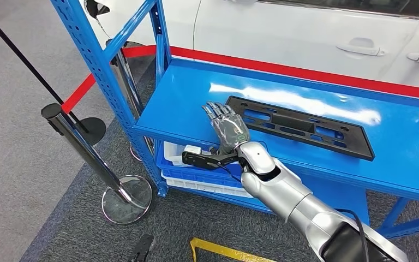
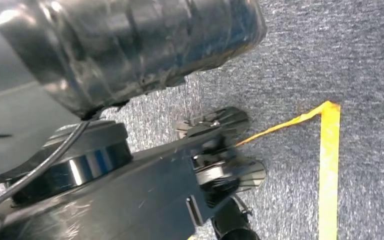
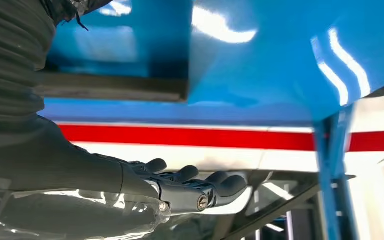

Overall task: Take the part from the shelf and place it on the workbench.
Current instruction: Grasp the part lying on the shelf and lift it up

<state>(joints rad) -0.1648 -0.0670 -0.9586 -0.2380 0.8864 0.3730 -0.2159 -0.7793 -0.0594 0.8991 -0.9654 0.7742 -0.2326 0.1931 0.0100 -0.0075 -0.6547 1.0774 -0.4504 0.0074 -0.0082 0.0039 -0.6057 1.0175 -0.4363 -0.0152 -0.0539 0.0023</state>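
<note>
The reach for the part is in hand, and the grasp itself is not yet made. In the head view the right hand (image 1: 226, 126) is stretched over the front of the blue shelf (image 1: 185, 101), fingers extended and a little apart, holding nothing; the right wrist view shows the same hand (image 3: 180, 187) flat and open, with the glossy blue board beside it. The part (image 1: 300, 126), a long black plastic frame with cut-out slots, lies flat on the shelf board just beside the fingertips, its near end close to them but, as far as I can judge, not touched. It runs slantwise away toward the right of the shelf, near a white car door (image 1: 316, 33) behind a red stripe. The left hand I cannot read: the left wrist view looks down at grey carpet and yellow floor tape (image 2: 329, 165) past dark machinery, so whether that hand is open or closed cannot be told. Below the shelf board sits a blue crate (image 1: 196, 169), and a chrome barrier post (image 1: 82, 150) stands to the left. The next move, as I judge it, calls for the hand to slide sideways over the frame's near end and close around its rim; the piece is thin and lies flush, so getting fingers beneath its edge looks awkward. The workbench is not seen here.
</note>
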